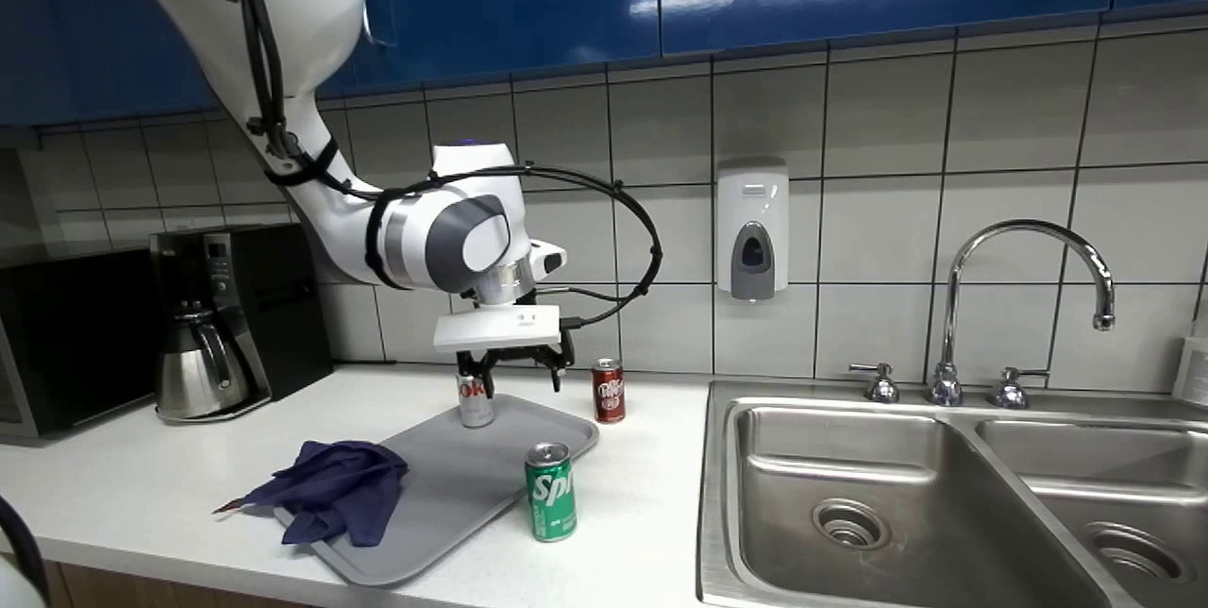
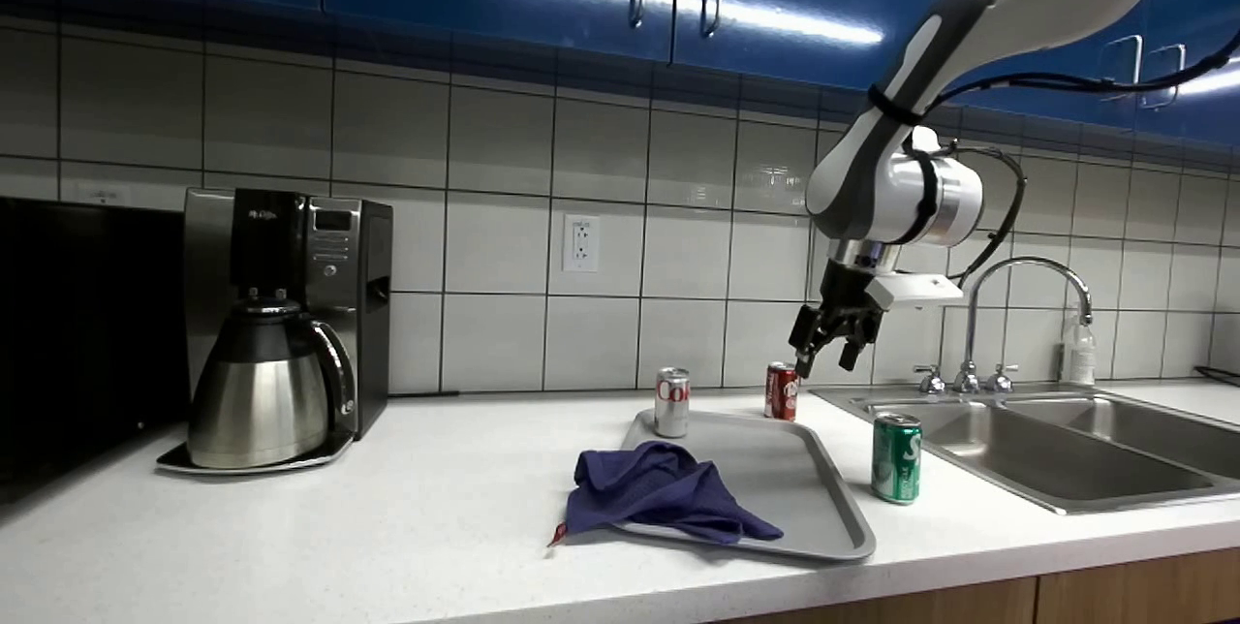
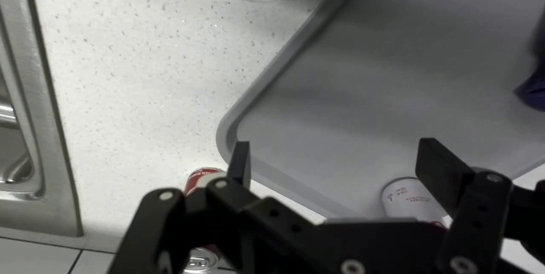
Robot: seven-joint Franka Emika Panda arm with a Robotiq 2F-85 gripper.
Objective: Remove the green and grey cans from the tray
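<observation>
We see the black two-fingered gripper (image 3: 333, 159) hanging above the back corner of the grey rectangular tray (image 2: 804, 488), its fingers (image 3: 443, 172) spread well apart. In an exterior view, the silver-grey metal can with red lettering (image 2: 671, 409) stands upright on the tray near the back edge, to one side of the gripper and apart from it. In the wrist view we find this can just past one finger, which hides part of it. The green metal can with white lettering (image 1: 551, 499) stands upright off the tray, on the white speckled countertop (image 3: 162, 74), just beside the tray's long side and between it and the stainless-steel sink (image 1: 719, 476). It is well apart from the gripper; only part of it shows at the wrist view's top edge. A dark red metal can (image 1: 609, 393) stands on the countertop by the tray's back corner, near the gripper. A crumpled dark blue cloth (image 2: 659, 493) lies partly over the tray's opposite end, well apart from the fingers.
</observation>
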